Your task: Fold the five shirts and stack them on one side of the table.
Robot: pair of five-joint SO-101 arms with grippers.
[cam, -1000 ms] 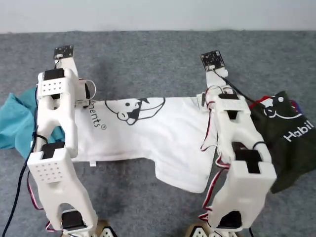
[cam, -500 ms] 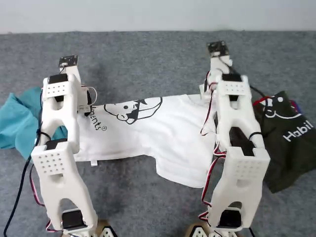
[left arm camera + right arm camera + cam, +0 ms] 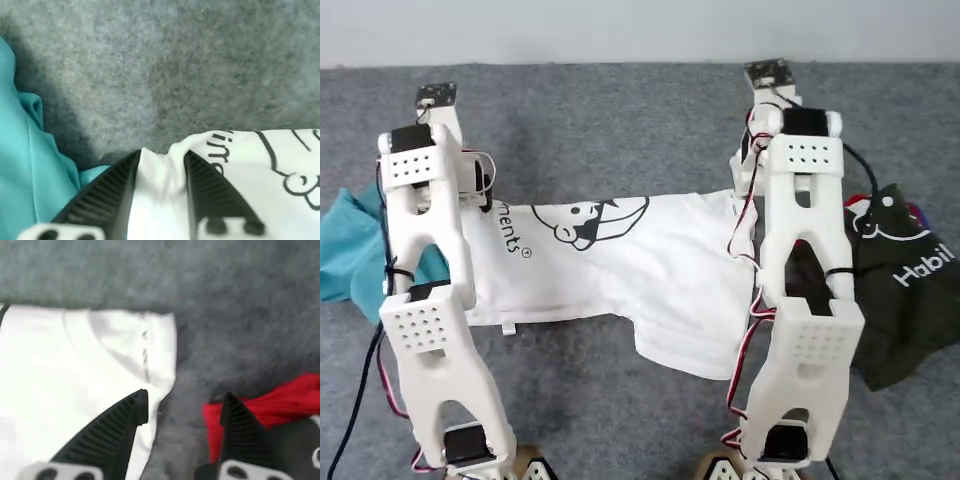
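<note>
Both arms are working at the far corners of a white cotton shirt with a black cartoon print (image 3: 640, 270), which is lying flat across the middle of the grey felt-covered table (image 3: 620, 110).

The left gripper (image 3: 161, 156) is sitting at the shirt's far left corner, its fingers apart and straddling a raised fold of white cloth. The right gripper (image 3: 186, 400) is sitting at the far right corner with its fingers spread wide, one over the shirt's hem and the other beside a red strip of cloth (image 3: 270, 400). Grey felt is stretching on beyond the shirt's far edge. A crumpled teal shirt (image 3: 350, 250) is lying at the left edge and a black shirt with white lettering (image 3: 910, 290) at the right. Black lettering is running beside the cartoon.
</note>
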